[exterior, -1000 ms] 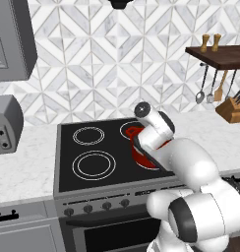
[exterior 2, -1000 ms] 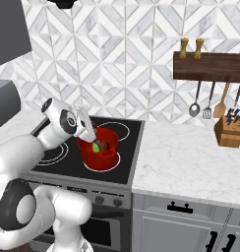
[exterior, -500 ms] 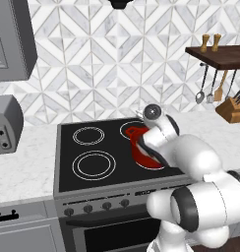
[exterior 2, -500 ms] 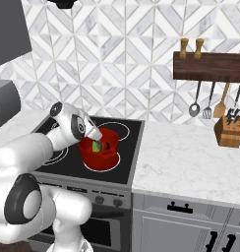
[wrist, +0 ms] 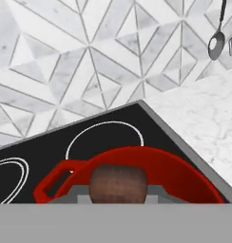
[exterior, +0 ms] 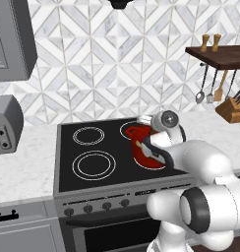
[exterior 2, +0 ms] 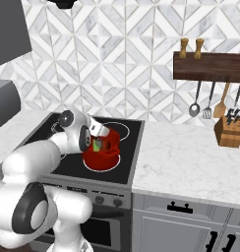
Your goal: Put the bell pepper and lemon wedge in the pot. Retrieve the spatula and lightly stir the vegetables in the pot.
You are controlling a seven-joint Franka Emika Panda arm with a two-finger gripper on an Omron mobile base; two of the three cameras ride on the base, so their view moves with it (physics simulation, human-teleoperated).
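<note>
The glossy red pot [exterior: 135, 135] stands on the stove's front right burner. It also shows in the right base view [exterior 2: 105, 158] and the hand view [wrist: 184, 174]. My gripper [exterior 2: 98, 140] reaches down into it from the left rim and is seen from the other side too [exterior: 150, 149]. It is shut on the spatula [wrist: 118, 182], whose brown wooden handle end sits between the fingers. A green piece, the bell pepper [exterior 2: 97, 145], lies inside the pot beside the hand. The lemon wedge is hidden.
The black stovetop [exterior: 92, 165] has free burners left of and behind the pot. White marble counter [exterior 2: 191, 162] stretches to the right. A rack with hanging utensils [exterior 2: 208, 106] and a knife block [exterior 2: 227, 132] stand at the far right. A grey toaster [exterior: 6, 125] is at the left.
The wrist has swung a little to the right over the pot, and the hand has tilted with it. The grip stays shut and the pot has not moved.
</note>
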